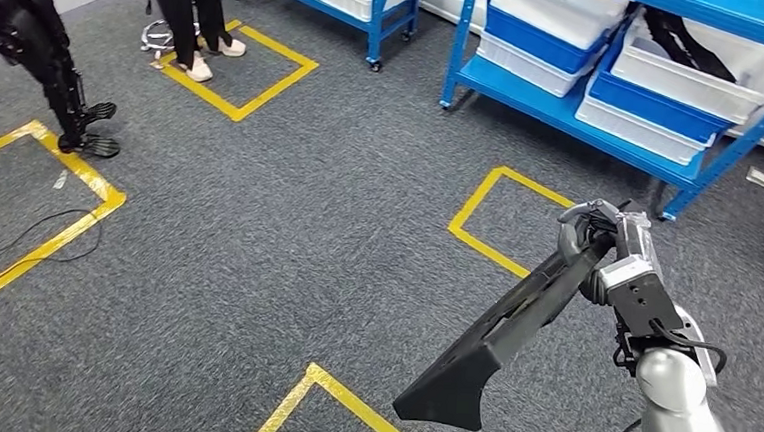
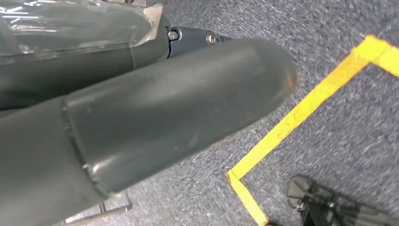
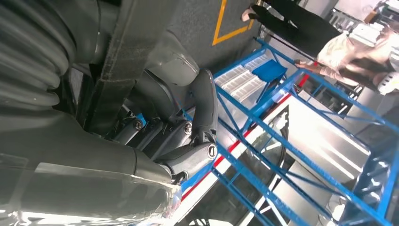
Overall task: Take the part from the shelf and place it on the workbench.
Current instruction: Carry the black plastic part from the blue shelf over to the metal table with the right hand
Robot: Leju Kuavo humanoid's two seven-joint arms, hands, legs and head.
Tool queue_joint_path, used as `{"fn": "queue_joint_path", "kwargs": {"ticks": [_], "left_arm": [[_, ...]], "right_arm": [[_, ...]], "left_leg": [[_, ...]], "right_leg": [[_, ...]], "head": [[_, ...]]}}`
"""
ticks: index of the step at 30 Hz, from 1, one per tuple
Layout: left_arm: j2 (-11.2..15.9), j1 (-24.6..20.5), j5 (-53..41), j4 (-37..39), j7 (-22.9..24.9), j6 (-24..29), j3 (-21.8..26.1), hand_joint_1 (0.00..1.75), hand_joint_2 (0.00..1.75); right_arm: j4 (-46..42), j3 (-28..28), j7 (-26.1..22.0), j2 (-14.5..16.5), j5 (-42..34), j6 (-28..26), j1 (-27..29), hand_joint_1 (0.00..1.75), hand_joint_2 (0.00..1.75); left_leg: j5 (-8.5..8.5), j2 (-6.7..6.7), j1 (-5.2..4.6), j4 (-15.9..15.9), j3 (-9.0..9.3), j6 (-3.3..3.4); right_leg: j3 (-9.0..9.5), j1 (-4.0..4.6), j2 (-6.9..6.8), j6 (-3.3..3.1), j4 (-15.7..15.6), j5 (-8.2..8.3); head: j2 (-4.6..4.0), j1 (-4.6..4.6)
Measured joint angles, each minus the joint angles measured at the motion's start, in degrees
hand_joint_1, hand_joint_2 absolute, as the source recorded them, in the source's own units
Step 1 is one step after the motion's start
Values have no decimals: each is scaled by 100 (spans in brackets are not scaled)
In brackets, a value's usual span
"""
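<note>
Now: part (image 1: 512,319) in R hand (image 1: 597,239)

Even bright indoor light, soft shadows; wrist views blurred close-up, glare on plastic wrap (image 2: 70,23).

Long black part (image 1: 511,329), slanted above floor

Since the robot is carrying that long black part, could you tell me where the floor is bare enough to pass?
Bare carpet stretches between the yellow floor outlines, to the left of the right hand gripping the black part. It is crowded by the blue shelf with white bins, and near the person and stool.
</note>
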Motion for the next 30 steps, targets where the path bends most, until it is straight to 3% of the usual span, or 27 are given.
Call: {"fn": "queue_joint_path", "kwargs": {"ticks": [2, 3, 4, 5, 7, 9, 11, 12, 14, 16, 17, 18, 19, 20, 22, 24, 25, 27, 28, 30], "left_arm": [[-7, -3, -40, -5, 15, -44, 0, 0, 0], [-13, -3, -59, -5, 27, -67, -1, 0, 0], [-21, -2, -79, -5, 38, -89, -1, 0, 0], [-27, -2, -104, -4, 50, -115, -2, 0, 0], [-37, -3, -140, -4, 69, -154, -2, 0, 0], [-46, 1, -180, -4, 85, -198, -3, 0, 0], [-55, 19, -224, -4, 94, -243, -4, 0, 0], [-56, 30, -244, -4, 97, -258, -4, 0, 0], [-55, 34, -285, -5, 97, -273, -5, 0, 0], [-53, 22, -307, -5, 97, -287, -7, 0, 0], [-53, 18, -314, -5, 97, -295, -7, 0, 0], [-53, 18, -318, -5, 97, -303, -7, 0, 0], [-53, 19, -325, -5, 97, -312, -7, 0, 0], [-52, 19, -339, -5, 97, -323, -9, 0, 0], [-48, 16, -380, -6, 97, -349, -22, 0, 0], [-49, 5, -431, -6, 110, -376, -49, 0, 0], [-52, 0, -455, -5, 122, -385, -63, 0, 0], [-52, -4, -485, -5, 154, -392, -82, 0, 0], [-55, -4, -495, -5, 169, -392, -87, 0, 0], [-60, -10, -501, -7, 203, -388, -89, 0, 0]], "right_arm": [[39, -15, 3, -4, 7, -8, 33, 175, 175], [54, -25, 4, -6, 8, -10, 67, 175, 175], [62, -35, 4, -9, 10, -13, 109, 175, 175], [64, -49, 4, -14, 12, -15, 155, 175, 175], [46, -98, -2, -28, 8, -20, 245, 175, 175], [-6, -182, -16, -41, -13, -27, 341, 175, 175], [-77, -268, -36, -47, -43, -34, 453, 175, 175], [-114, -302, -46, -47, -58, -36, 510, 175, 175], [-186, -362, -69, -47, -87, -36, 625, 175, 175], [-246, -436, -91, -49, -114, -36, 738, 175, 175], [-266, -467, -97, -50, -122, -36, 783, 175, 175], [-280, -491, -99, -50, -127, -36, 817, 175, 175], [-293, -511, -99, -48, -128, -36, 846, 175, 175], [-308, -535, -100, -46, -129, -36, 876, 175, 175], [-348, -596, -101, -45, -131, -36, 932, 175, 175], [-413, -664, -102, -40, -133, -36, 993, 175, 175], [-453, -696, -104, -33, -133, -36, 1024, 175, 175], [-526, -737, -110, -11, -125, -36, 1077, 175, 175], [-554, -747, -113, 2, -115, -36, 1101, 175, 175], [-591, -769, -127, 23, -96, -36, 1155, 175, 175]], "left_leg": [[4, -109, -11, -2, -5, 24], [4, -172, -17, 0, -4, 25], [3, -237, -22, 3, 0, 26], [3, -306, -26, 7, 8, 26], [-1, -433, -34, 22, 17, 17], [-6, -538, -54, 36, -2, -15], [4, -616, -67, 34, -31, -65], [-6, -590, -67, 51, -47, -90], [-173, -371, -67, 281, -150, -146], [-552, -113, -31, 964, -464, -214], [-725, -63, 0, 1363, -655, -248], [-814, -45, 31, 1652, -799, -278], [-786, -31, 62, 1724, -837, -308], [-665, -4, 91, 1575, -763, -332], [-318, 167, 132, 810, -350, -366], [-150, 296, 114, 245, -40, -337], [-148, 302, 87, 158, 0, -304], [-128, 187, 39, 124, -3, -202], [-106, 135, 27, 90, 10, -146], [-57, 45, 29, 24, 40, -38]], "right_leg": [[-398, -2, 146, -5, 800, -303], [-534, 3, 166, 18, 1041, -357], [-569, 8, 177, 56, 1069, -317], [-481, 10, 194, 103, 844, -178], [-117, 2, 308, 158, 13, 184], [119, 21, 396, 96, -516, 379], [151, 50, 346, -14, -583, 412], [156, 21, 303, -57, -592, 427], [180, -40, 214, -159, -621, 449], [198, -42, 107, -249, -629, 440], [203, -31, 50, -270, -629, 433], [207, -27, -2, -274, -628, 428], [213, -30, -50, -270, -627, 421], [224, -37, -97, -262, -626, 412], [260, -44, -190, -213, -616, 374], [285, -6, -270, -130, -600, 329], [293, 23, -308, -89, -600, 316], [307, 40, -379, -9, -609, 299], [299, 28, -342, 19, -570, 260], [126, -13, -116, 12, -180, 39]], "head": [[0, 8], [0, 8], [0, 9], [0, 9], [0, 12], [0, 11], [0, 9], [0, 5], [0, -10], [0, -24], [0, -29], [0, -27], [0, -30], [0, -30], [0, -31], [1, -25], [1, -16], [0, -3], [0, 2], [0, 11]]}}
